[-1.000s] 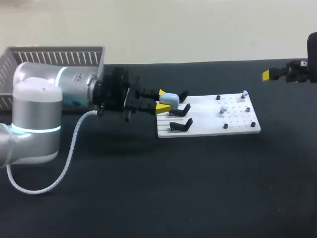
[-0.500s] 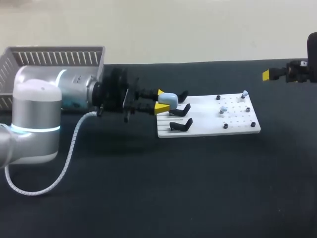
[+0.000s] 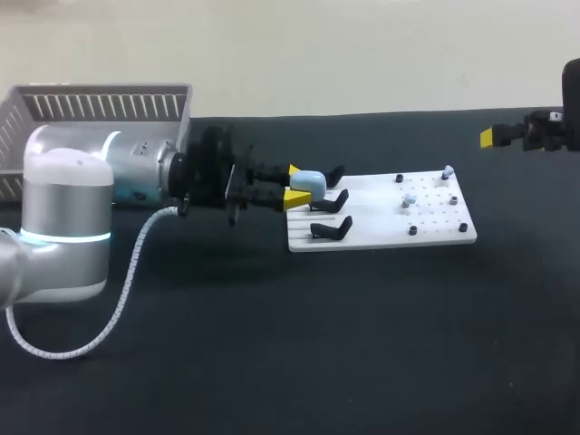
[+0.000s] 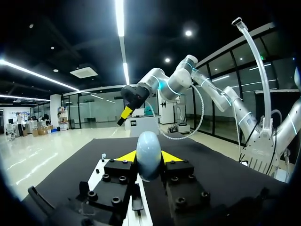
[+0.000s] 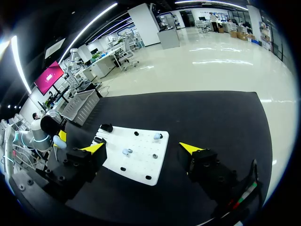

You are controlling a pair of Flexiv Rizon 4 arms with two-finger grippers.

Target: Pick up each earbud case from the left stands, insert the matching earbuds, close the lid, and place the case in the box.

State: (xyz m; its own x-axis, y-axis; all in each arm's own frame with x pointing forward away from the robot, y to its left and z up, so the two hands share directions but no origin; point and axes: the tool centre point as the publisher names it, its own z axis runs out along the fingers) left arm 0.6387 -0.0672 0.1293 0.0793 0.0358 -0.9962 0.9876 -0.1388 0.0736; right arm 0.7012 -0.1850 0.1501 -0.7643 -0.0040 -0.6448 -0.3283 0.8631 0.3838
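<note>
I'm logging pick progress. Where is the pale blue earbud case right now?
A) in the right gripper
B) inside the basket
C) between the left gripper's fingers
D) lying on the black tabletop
C: both yellow tips of the left gripper press the earbud case from either side.

Head view: you find the board [image 3: 381,237] on the table [image 3: 362,344], right of centre. Three stands [image 3: 331,229] line its left edge, one behind another; two earbuds [image 3: 410,199] sit on its right half. The box [image 3: 100,100] stands at the upper left. The left gripper [image 3: 294,184] reaches in from the left to the board's left edge. The earbud case [image 3: 310,182] sits between its fingers [image 3: 297,197], touched on both sides, just beside the rearmost stand. The right gripper [image 3: 489,137] hangs at the upper right, well apart from the board.
</note>
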